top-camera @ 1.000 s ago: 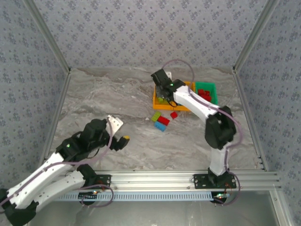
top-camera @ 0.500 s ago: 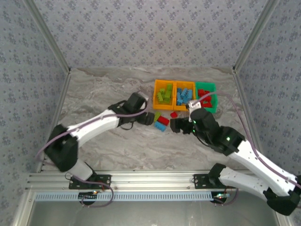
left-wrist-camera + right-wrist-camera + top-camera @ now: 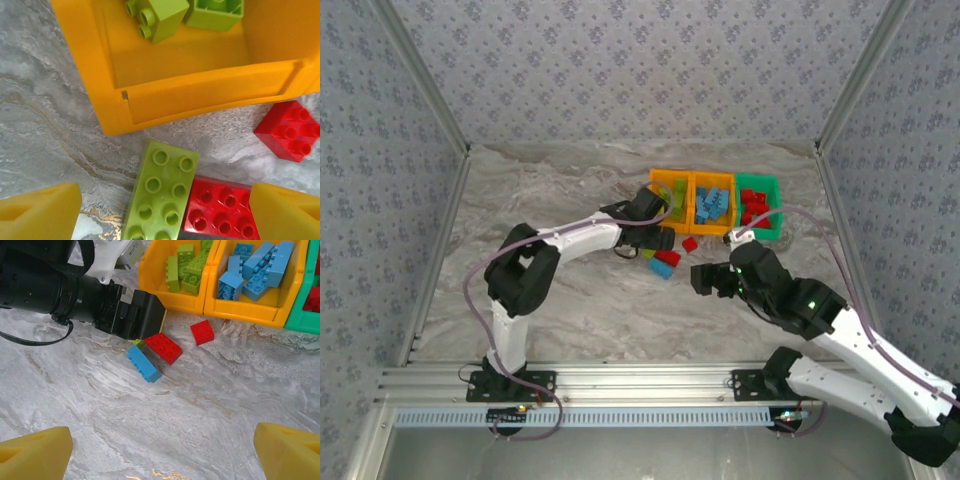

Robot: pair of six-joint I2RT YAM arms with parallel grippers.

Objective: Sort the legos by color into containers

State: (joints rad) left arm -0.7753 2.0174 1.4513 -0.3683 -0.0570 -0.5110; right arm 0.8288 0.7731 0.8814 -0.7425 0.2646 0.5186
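Hovering just on the near side of the lime-filled orange bin [image 3: 200,95], the left gripper [image 3: 162,212] has its jaws spread wide, gripping nothing. A loose lime brick [image 3: 160,195] and a long red brick [image 3: 217,210] lie side by side, touching, between its fingers [image 3: 40,210] and just off that bin's near wall. A small red brick [image 3: 290,130] sits near the bin's near right corner (apart from the other two). A blue brick [image 3: 143,363] lies just nearer than the long red one, farther from the bin. The bin already holds several lime bricks [image 3: 182,265]. Right of it stand the second orange bin [image 3: 712,228] with blue bricks, then the green bin [image 3: 768,185] with red ones. The right gripper [image 3: 705,278] hangs over the bare table [image 3: 570,300], nearer than the bin and to its right, jaws wide and empty.
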